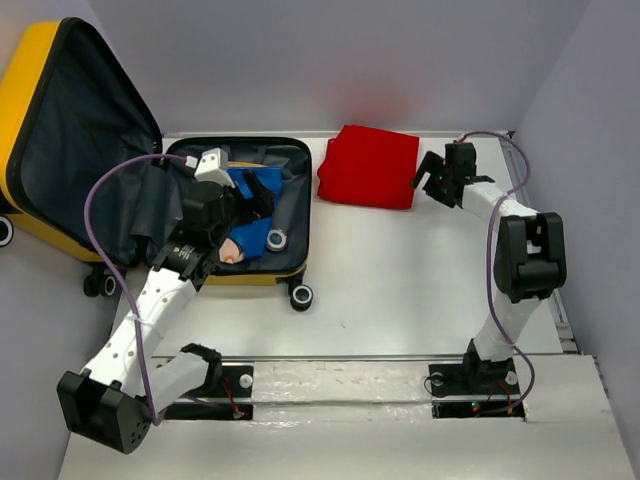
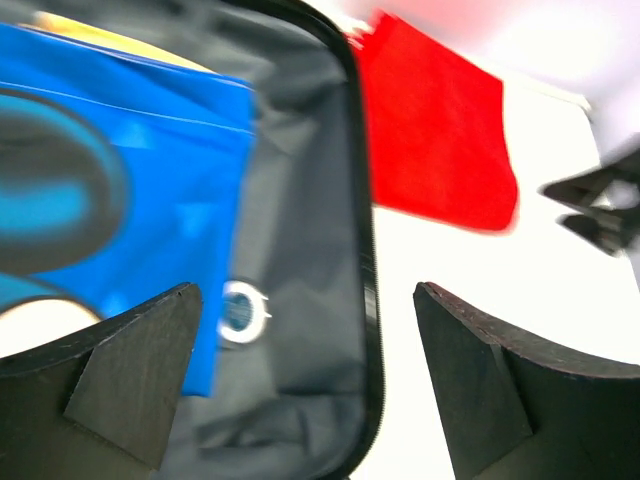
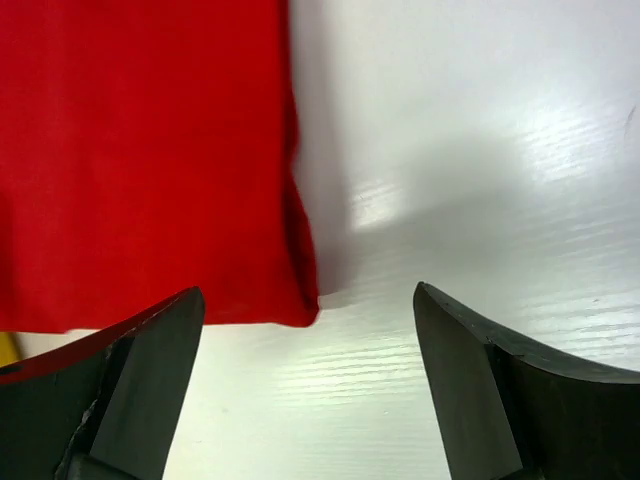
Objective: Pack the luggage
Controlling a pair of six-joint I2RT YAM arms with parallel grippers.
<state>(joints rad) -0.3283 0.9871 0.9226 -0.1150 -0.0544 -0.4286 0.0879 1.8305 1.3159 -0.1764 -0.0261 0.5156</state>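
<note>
Slide the wide-open, empty right end effector [image 3: 310,292] over the edge of the folded red cloth [image 1: 368,166], pinch all layers, then carry it to the small glossy yellow hard-shell suitcase [image 1: 80,130] open at the far left of the white counter [image 1: 400,290], clearing the equally wide left end effector [image 2: 305,290] over it.

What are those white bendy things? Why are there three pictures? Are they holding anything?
They are two robot arms bolted to a table. One picture looks down from above. The other two come from small cameras on each wrist, so you see that arm's two black fingers. The left gripper hangs open over the open yellow luggage, where a blue cloth lies inside. The right gripper is open at the edge of a folded red cloth lying on the table. Neither gripper holds anything.
</note>
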